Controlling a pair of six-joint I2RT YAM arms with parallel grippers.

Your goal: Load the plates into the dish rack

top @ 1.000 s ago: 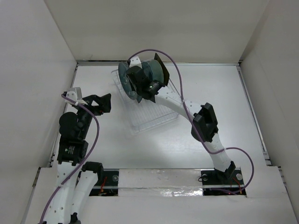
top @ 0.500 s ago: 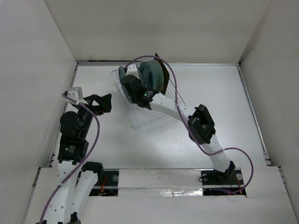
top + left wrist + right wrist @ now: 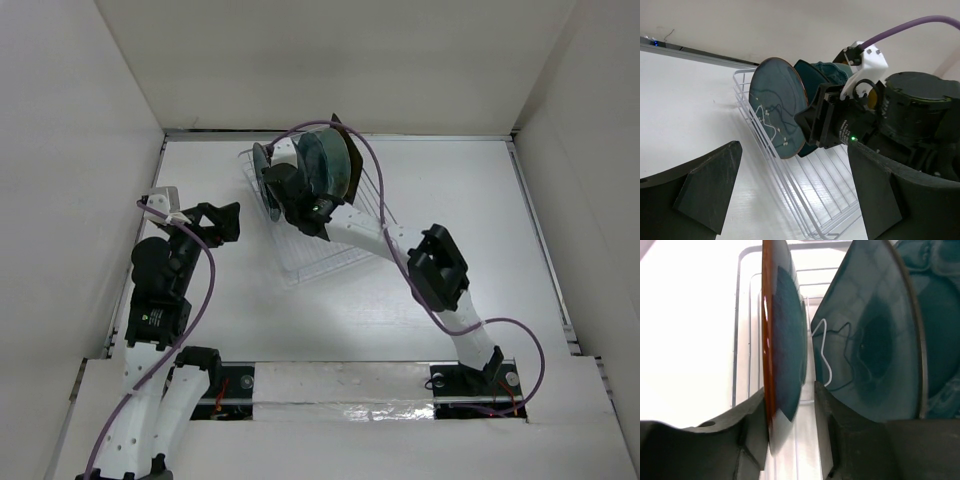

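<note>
The dish rack (image 3: pixel 330 255) lies at the table's far middle. Several dark teal plates (image 3: pixel 330 165) stand upright in its far end. One round teal plate with a brown rim (image 3: pixel 262 165) stands apart at the rack's left edge. My right gripper (image 3: pixel 282 192) is in the rack at that plate. In the right wrist view the plate (image 3: pixel 785 340) sits between the fingers: it touches the left finger, and a gap shows before the right one, so the gripper (image 3: pixel 790 390) is open. Another teal plate (image 3: pixel 875 350) stands just to the right. My left gripper (image 3: pixel 225 222) is open and empty, left of the rack.
The left wrist view shows the rack's wire side (image 3: pixel 805 200), the round plate (image 3: pixel 777 107) and the right gripper's body (image 3: pixel 840 125) behind it. White walls enclose the table; the rack's near half (image 3: pixel 320 250) holds no plates.
My right gripper has shifted slightly toward the table's near side at the leftmost plate and has opened. The left arm has barely moved.
</note>
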